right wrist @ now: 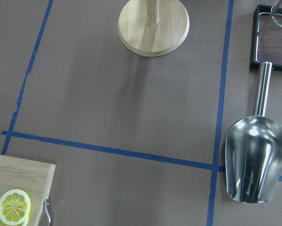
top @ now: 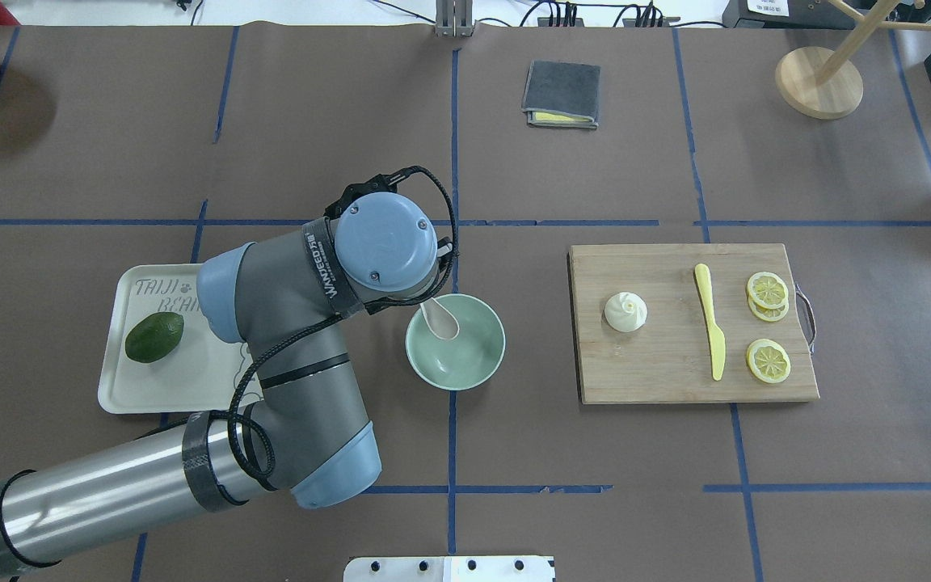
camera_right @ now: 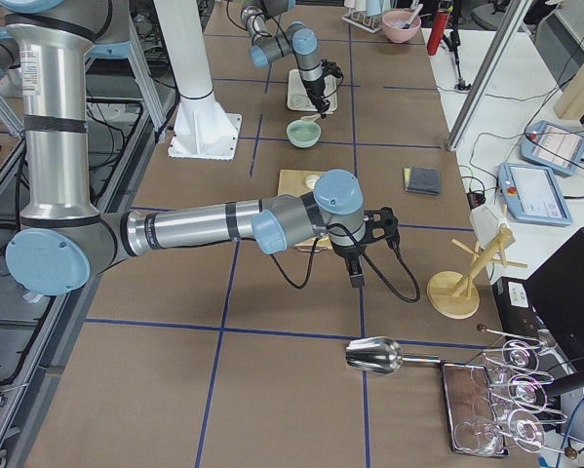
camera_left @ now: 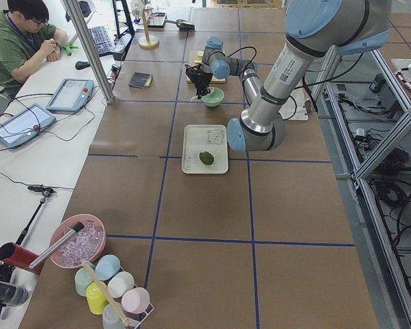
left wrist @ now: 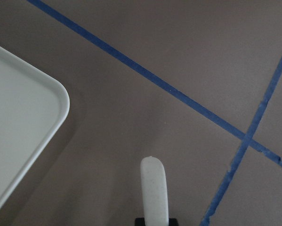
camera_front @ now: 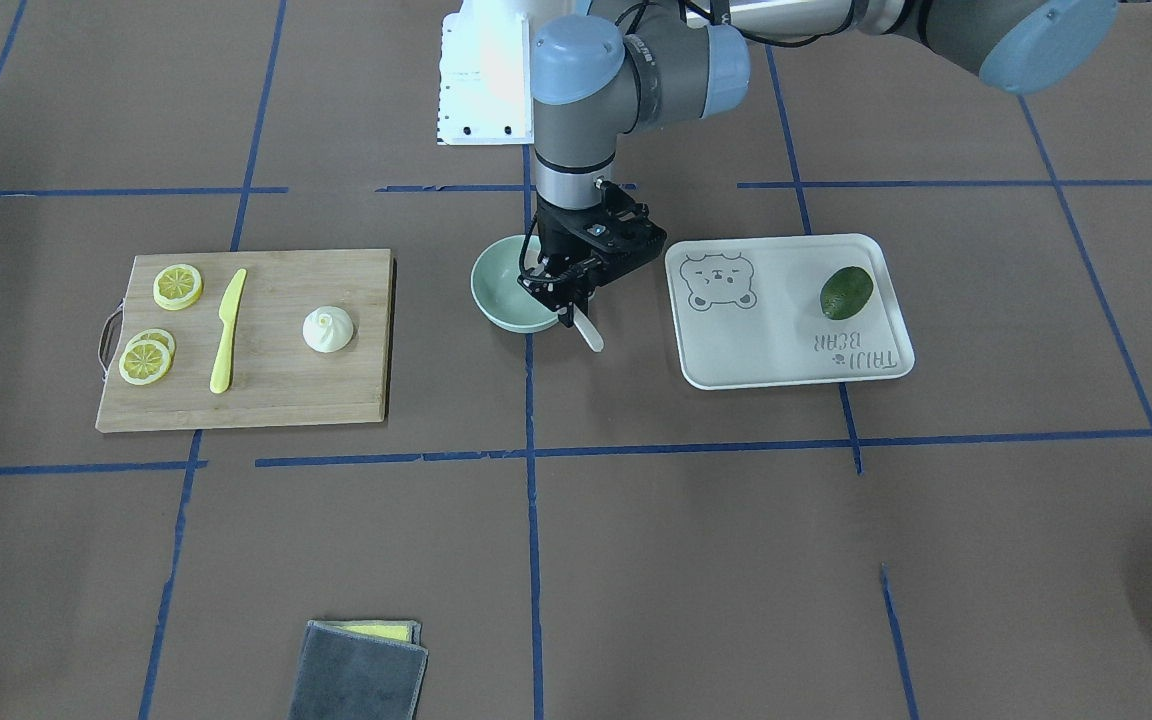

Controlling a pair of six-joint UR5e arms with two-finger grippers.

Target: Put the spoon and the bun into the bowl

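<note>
The left jaws grip the short handle of the small off-white soup spoon [top: 440, 318], its scoop hanging within the rim of the round mint-green bowl [top: 473, 360]. The cream-white pleated steamed bun [top: 625, 312] lies on the wooden cutting board [top: 659, 364] — well apart from that bowl. The white bear-printed tray [top: 191, 388] holds a dark green avocado [top: 154, 337]. The right jaws — open or closed, I cannot tell.

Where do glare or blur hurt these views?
Front-facing view: the white base plate is blown out, its detail lost. Left wrist view: the spoon handle sits very close and looks slightly soft. Right wrist view: sharp, with bright streaks on the metal scoop.
</note>
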